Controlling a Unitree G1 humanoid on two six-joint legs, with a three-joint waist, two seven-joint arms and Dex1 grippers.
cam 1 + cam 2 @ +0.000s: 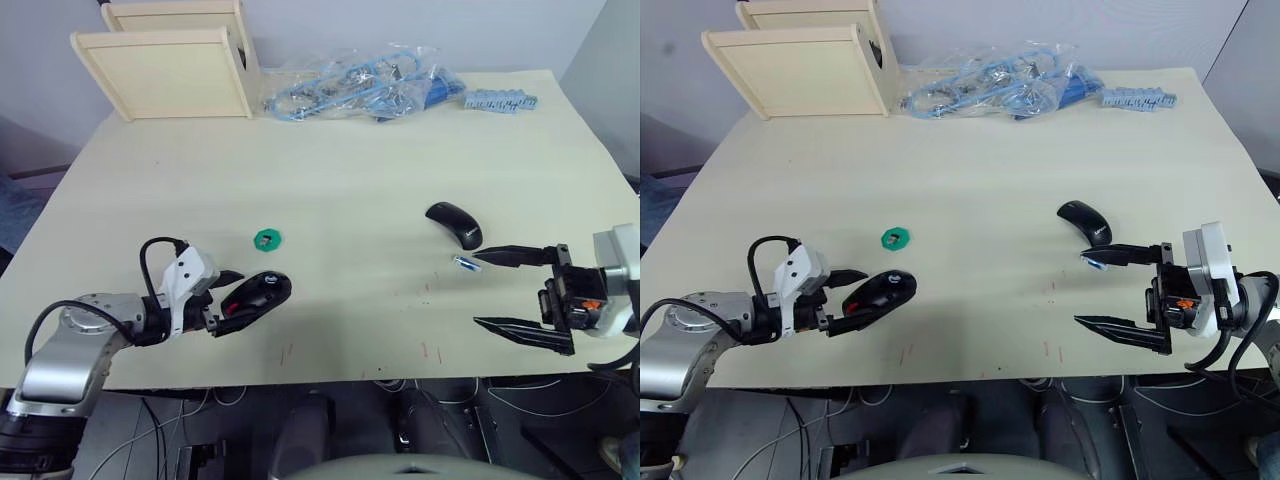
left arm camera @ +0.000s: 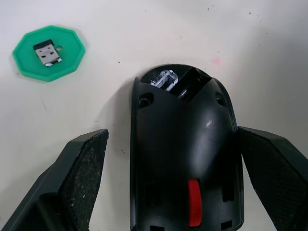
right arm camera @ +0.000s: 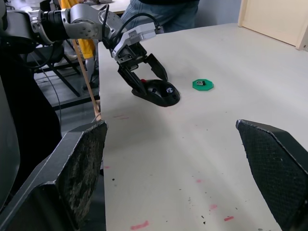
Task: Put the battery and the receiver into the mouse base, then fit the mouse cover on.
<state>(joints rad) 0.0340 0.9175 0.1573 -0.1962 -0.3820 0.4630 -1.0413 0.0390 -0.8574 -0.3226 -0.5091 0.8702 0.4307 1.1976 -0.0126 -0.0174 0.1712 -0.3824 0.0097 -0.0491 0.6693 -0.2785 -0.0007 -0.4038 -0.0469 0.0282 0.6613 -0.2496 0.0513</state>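
Two grippers spread wide over a pale table [image 1: 350,220]; left gripper [image 1: 222,301] low at the near left, black fingers parted to either side of the mouse base [image 1: 258,293], one finger just beside its flank, the other with a clear gap in the left wrist view, nothing clamped; mouse base flat on the table, red patch [image 2: 193,209] showing in the open compartment, metal contact at the far end of that compartment; round green disc [image 1: 266,238] lying a little farther back and just right of the left gripper, apart from the mouse base, with the receiver [image 2: 47,52] resting on top of it; right gripper [image 1: 500,290] at the near right, fingers stretched far apart and pointing left, empty; battery [image 1: 466,264] on the table touching or just beside the tip of the farther right finger, silvery with a blue end, not gripped; mouse cover [image 1: 453,223] glossy black, just beyond the battery, well apart from the mouse base; wooden box frames [image 1: 170,60] at the far left corner; clear bag of blue parts [image 1: 360,85] along the far edge, a blue strip [image 1: 498,100] to its right; person's dark clothing [image 3: 163,12] beyond the table in the right wrist view.
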